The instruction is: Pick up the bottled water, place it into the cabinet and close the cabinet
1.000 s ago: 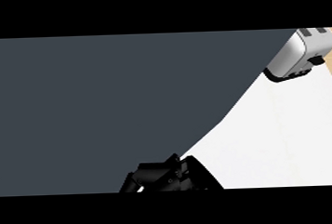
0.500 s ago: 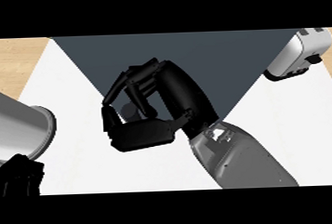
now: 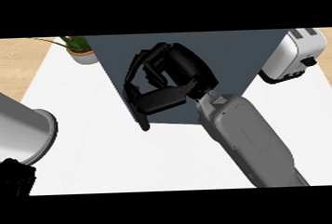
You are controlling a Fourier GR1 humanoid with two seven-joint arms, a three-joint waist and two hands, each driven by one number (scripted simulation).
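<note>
From the head view I see the dark slate-grey cabinet, a flat matte box with straight edges, standing far on the smooth white counter. My right hand, glossy black, lies against the cabinet's left front, its fingers curled in toward the palm; I cannot tell whether anything sits inside them. The rounded grey right forearm runs back to the near right. A slim dark handle hangs at the cabinet's near left corner, just under the hand. I cannot find the bottled water anywhere.

Open counter spreads near the cabinet and to its left. A silver toaster stands just right of the cabinet, a potted plant just beside its far left corner. A pale grey cylinder, an object standing on the counter, fills the left edge, with the black left hand below it at the near left; I cannot tell how its fingers are set.
</note>
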